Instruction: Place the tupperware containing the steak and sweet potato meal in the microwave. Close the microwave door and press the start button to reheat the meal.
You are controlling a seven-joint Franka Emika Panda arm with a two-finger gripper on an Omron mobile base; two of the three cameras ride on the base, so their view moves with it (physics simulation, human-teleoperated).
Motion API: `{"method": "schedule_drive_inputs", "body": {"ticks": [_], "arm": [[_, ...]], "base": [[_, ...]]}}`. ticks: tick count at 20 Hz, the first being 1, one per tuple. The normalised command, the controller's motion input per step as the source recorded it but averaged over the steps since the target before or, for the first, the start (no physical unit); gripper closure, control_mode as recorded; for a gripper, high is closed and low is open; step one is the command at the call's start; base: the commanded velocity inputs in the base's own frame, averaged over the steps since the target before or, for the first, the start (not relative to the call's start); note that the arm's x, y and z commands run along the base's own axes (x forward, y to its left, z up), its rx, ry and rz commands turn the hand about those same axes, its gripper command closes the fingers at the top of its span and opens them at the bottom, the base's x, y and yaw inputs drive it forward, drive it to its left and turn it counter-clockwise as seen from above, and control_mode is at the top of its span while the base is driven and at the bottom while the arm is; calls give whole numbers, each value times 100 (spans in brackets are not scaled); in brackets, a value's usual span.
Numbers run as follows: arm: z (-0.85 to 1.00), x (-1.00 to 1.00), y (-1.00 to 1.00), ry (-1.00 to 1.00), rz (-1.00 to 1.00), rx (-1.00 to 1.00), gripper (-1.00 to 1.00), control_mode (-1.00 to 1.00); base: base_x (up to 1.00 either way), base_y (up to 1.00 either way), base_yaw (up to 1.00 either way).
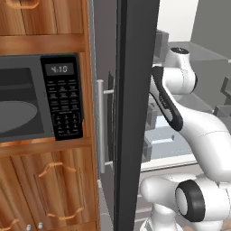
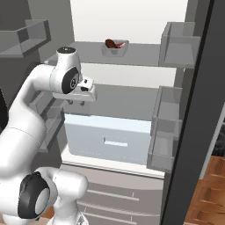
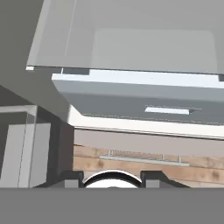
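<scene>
While the arm reaches into the open fridge, we see the gripper (image 2: 75, 102) at mid height, just in front of the shelf edge, fingers pointing down toward the pale drawer (image 2: 105, 139). From the hand cam the two dark fingertips (image 3: 70, 179) sit well apart w/ nothing between them, so we read the claw as spread wide, holding nothing.

Directly below/ahead of the claw: pale drawer w/ a slot handle, a glass shelf (image 3: 131, 48) over it. Lower down in the hand cam, a grey freezer drawer front (image 3: 144, 146) w/ a bar handle, then wood floor.

Up and to the right of the claw, far back on the upper fridge shelf (image 2: 88, 55), sits the tupperware (image 2: 116, 47), well apart from the gripper, upright, w/ the steak and sweet potato meal (image 2: 112, 43) showing dark red-brown inside.

Right side: grey door bins (image 2: 169, 127) stacked on the open fridge door (image 2: 193, 132).

Left base cam: microwave (image 1: 40, 101) set into wood cabinets (image 1: 49, 180), left of the fridge. Microwave door (image 1: 20, 101) looks open, keypad panel (image 1: 65, 103) to its right, clock display (image 1: 59, 69) reads 4:10. Dark fridge door edge stands between microwave and arm.
</scene>
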Motion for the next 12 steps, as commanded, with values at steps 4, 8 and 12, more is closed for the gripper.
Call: {"method": "schedule_drive_inputs", "body": {"ticks": [4,8,12], "arm": [[-17,-1,2,-6,2,-1,-100,-100],[30,-22,-63,-38,33,1,-100,-100],[64,-9,-91,-30,44,0,-100,-100]], "base": [[0,0,0],[0,0,0],[0,0,0]]}}
